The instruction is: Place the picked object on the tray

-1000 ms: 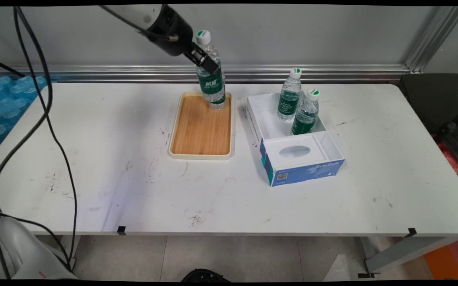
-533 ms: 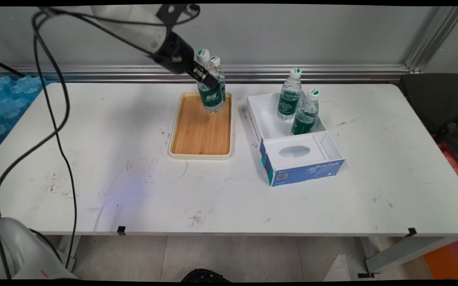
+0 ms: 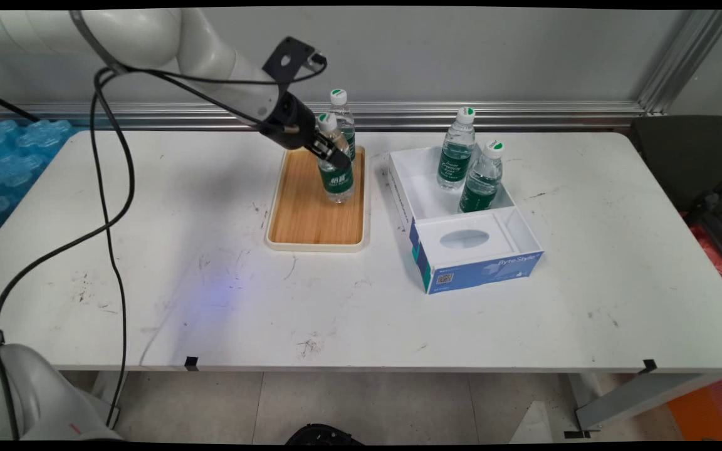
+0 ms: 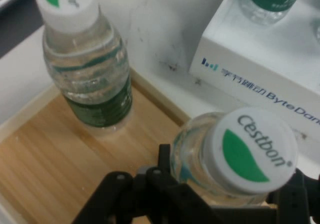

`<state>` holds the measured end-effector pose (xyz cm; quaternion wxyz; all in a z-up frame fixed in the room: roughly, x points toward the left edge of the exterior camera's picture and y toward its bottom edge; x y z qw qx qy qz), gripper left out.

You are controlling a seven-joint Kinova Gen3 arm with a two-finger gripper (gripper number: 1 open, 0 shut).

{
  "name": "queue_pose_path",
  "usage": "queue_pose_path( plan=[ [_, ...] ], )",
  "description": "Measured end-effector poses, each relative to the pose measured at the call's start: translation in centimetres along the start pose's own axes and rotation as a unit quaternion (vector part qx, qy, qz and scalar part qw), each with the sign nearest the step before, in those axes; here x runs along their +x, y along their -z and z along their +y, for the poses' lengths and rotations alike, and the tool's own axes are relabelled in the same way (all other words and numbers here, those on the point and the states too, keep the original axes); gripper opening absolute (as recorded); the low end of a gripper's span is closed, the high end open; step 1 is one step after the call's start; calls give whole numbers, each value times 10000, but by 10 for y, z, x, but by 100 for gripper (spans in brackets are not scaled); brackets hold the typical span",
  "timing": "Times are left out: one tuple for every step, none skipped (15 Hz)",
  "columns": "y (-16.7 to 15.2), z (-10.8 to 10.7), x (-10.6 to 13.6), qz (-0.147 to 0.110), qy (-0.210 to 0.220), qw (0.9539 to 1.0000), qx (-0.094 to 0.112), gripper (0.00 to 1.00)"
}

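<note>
Held water bottle [image 3: 336, 169], clamped by the closed jaws [image 3: 329, 150] just below its green-and-white cap, is upright over the middle right part of the wooden tray [image 3: 311, 213], its base at the tray floor. Second bottle [image 3: 343, 122] stands in the tray's far right corner, just behind the held one. Open white-and-blue box [image 3: 461, 216] lies right of the tray on the white counter [image 3: 210, 294], with two more bottles [image 3: 458, 150] standing in its far end.
</note>
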<state>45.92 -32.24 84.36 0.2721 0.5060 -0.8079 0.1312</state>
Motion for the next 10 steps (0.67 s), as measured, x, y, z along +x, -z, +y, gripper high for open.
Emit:
queue_pose_path(
  plan=[
    [-5, 0, -2, -17, 11, 10000, -2, 0],
    [-10, -1, -4, -28, 21, 10000, -8, 0],
    [-15, -1, -6, -35, 28, 10000, -12, 0],
    [-19, -1, -7, -32, 28, 10000, -22, 0],
    [-22, -1, -8, -24, 27, 10000, -33, 0],
    [-25, -1, -8, -9, 20, 10000, -43, 0],
    [-28, -2, -9, 5, 12, 10000, -49, 0],
    [-30, -2, -10, 20, -1, 10000, -53, 100],
    [-32, -2, -10, 37, -17, 10000, -61, 100],
    [-32, -2, -11, 44, -32, 10000, -66, 100]
  ],
)
